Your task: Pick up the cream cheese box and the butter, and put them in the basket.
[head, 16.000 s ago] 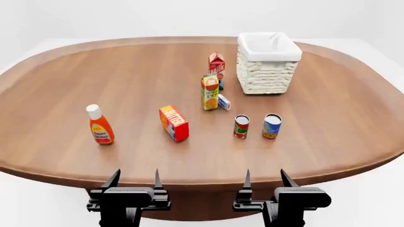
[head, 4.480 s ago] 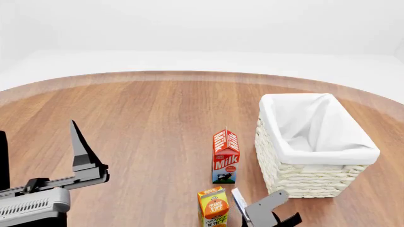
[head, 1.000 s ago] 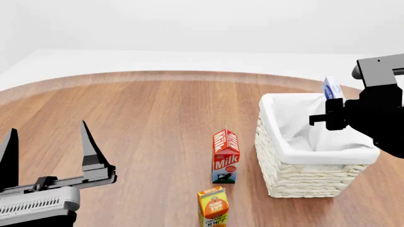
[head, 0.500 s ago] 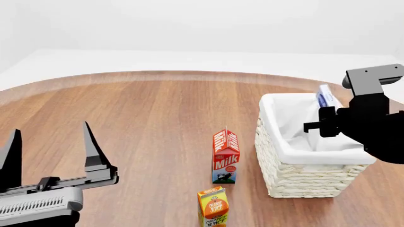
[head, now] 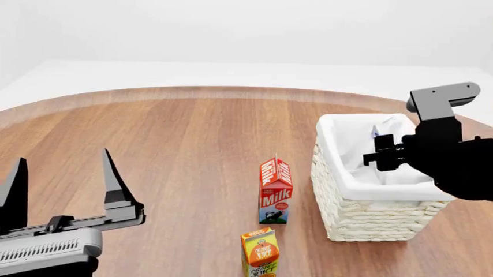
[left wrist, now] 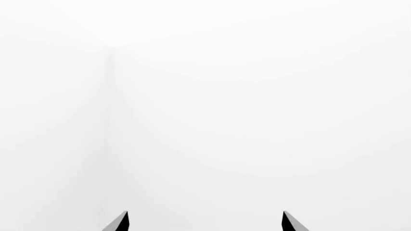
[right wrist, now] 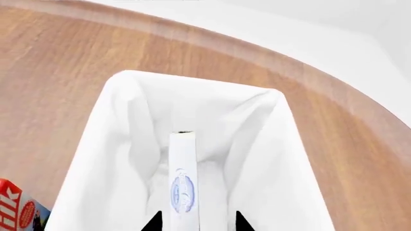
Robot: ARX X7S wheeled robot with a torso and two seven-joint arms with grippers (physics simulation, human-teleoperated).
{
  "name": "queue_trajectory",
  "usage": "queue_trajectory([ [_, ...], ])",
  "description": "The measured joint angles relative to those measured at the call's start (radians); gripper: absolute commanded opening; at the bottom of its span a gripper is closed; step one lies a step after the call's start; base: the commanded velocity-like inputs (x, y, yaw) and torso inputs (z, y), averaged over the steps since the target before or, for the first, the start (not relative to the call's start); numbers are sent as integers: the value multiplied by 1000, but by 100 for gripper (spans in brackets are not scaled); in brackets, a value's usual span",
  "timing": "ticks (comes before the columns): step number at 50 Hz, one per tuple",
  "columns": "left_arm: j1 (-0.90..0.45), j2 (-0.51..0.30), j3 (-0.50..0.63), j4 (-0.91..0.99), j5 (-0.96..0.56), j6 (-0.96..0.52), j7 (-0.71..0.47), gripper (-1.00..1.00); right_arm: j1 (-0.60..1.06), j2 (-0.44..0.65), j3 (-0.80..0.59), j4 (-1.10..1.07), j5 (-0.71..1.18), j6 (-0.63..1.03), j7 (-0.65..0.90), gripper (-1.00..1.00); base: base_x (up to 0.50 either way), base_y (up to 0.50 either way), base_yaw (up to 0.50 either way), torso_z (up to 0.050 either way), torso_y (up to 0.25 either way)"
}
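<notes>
My right pincer (right wrist: 196, 222) grips the cream cheese box (right wrist: 182, 180) on edge inside the basket (right wrist: 112, 125); the left pincer (head: 60, 187) is spread, empty. Releasing now could leave it leaning against the lining. The butter is not in view.

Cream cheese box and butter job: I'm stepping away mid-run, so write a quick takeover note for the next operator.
Right gripper: over the basket, cream cheese box standing on edge between its jaws, inside the white lining; whether they grip it or have let go can't be told.
Left gripper: jaws open, empty, raised off to the left.
Butter: not in any view now.
Done: cream cheese box brought into the basket.
Left: confirm its release, withdraw the right arm, find the butter and put it in the basket.
</notes>
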Motion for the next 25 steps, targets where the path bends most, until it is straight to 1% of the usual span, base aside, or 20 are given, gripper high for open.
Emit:
queue_trajectory([
  [17,-1,-2,5,-4,1,3,-3,100,9,3,-9,-9,-18,-2,-10,100,0,0,0,0,0],
  [25,0,-3,6,-3,0,3,-5,100,-5,23,9,-77,13,7,13,100,0,0,0,0,0],
])
